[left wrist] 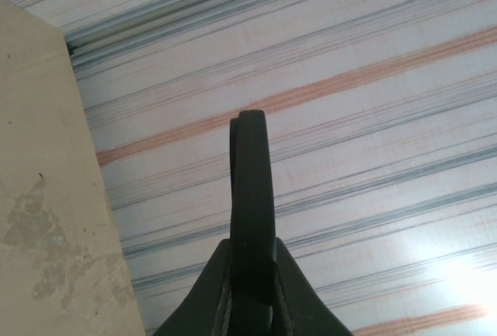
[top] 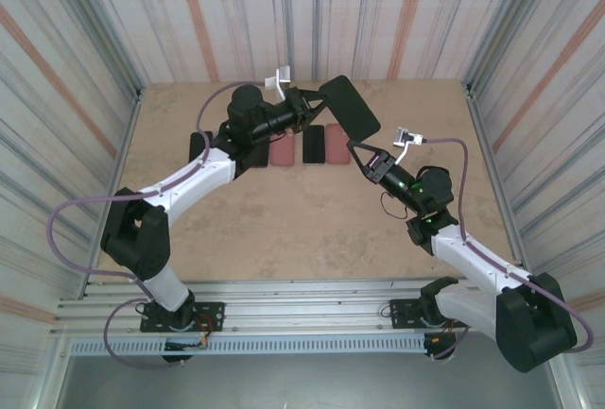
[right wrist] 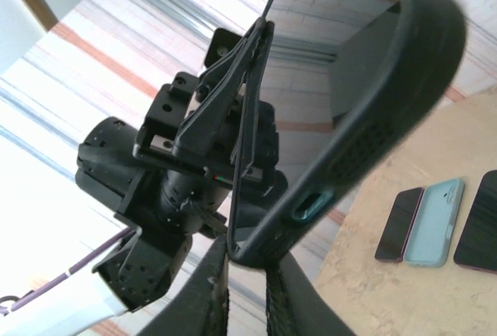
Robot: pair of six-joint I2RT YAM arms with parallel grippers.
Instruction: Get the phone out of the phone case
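Above the far edge of the table (top: 284, 220), the left gripper (top: 312, 105) clamps the cased phone (top: 348, 111) by one side; the right gripper (right wrist: 247, 262) is at its near corner, not yet gripping it

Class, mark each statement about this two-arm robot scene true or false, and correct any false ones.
1. The left gripper holds the black phone, in its black rubbery case, up above the table. True.
2. The right gripper is parked far from that phone. False: its fingertips sit at the case's lower corner.
3. The beige stone-look table carries other phones and cases lying flat. True.
4. The light teal phone case stands upright on the table. False: it lies flat beside a dark phone.
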